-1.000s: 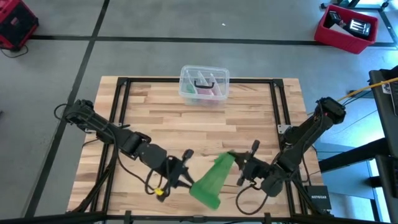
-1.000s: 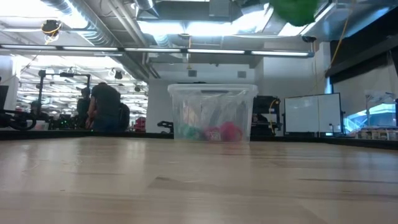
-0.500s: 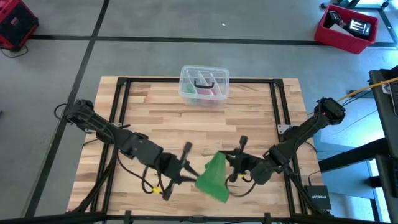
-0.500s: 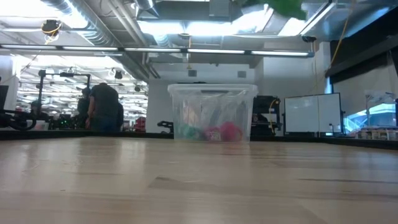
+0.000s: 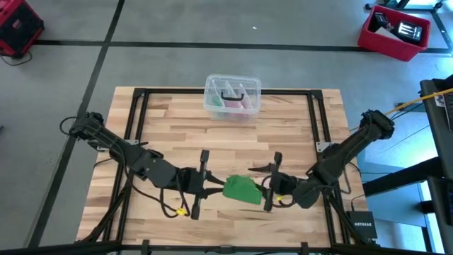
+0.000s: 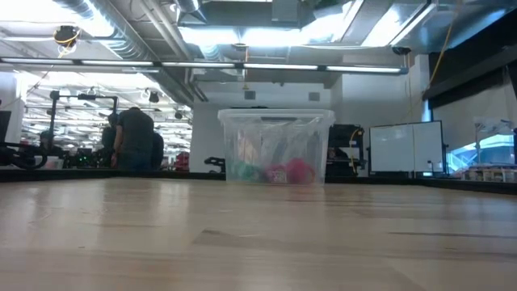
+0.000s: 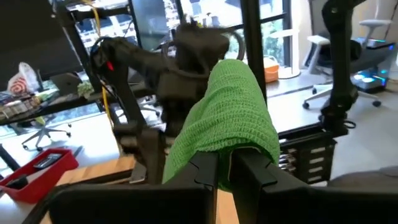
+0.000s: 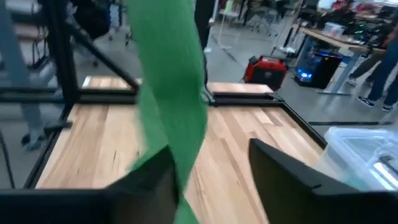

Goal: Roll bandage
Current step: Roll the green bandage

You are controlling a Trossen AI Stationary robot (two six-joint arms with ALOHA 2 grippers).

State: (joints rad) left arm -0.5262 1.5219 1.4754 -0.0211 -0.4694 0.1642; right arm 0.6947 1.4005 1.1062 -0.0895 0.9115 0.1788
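The bright green bandage (image 5: pixel 241 190) hangs bunched above the near middle of the table, between my two grippers. My left gripper (image 5: pixel 209 190) is at its left side and is shut on it. In the left wrist view the bandage (image 7: pixel 233 118) rises as a woven hump over the fingertips. My right gripper (image 5: pixel 266 185) stands open at its right side. In the right wrist view the strip (image 8: pixel 171 87) runs down between the fingers, close to one of them. The low view shows neither the bandage nor a gripper. My left gripper pinches the bandage's lower fold (image 7: pixel 225 155) between its two fingers, coming roughly level from the table's left. The cloth humps up over the fingertips in several layers and is clear of the table. My right gripper: I cannot tell whether a finger (image 8: pixel 146 183) touches the strip.
A clear plastic box (image 5: pixel 232 95) with pink and dark items stands at the table's far middle edge, also seen in the low view (image 6: pixel 276 147). A black frame rail (image 5: pixel 226 92) runs round the tabletop. A person stands in the room beyond (image 6: pixel 133 141).
The bandage, a long slanted strip between the grippers a second ago, is now a short bunch. Both grippers have turned about and drawn closer together. The green that showed at the top of the low view has left that picture.
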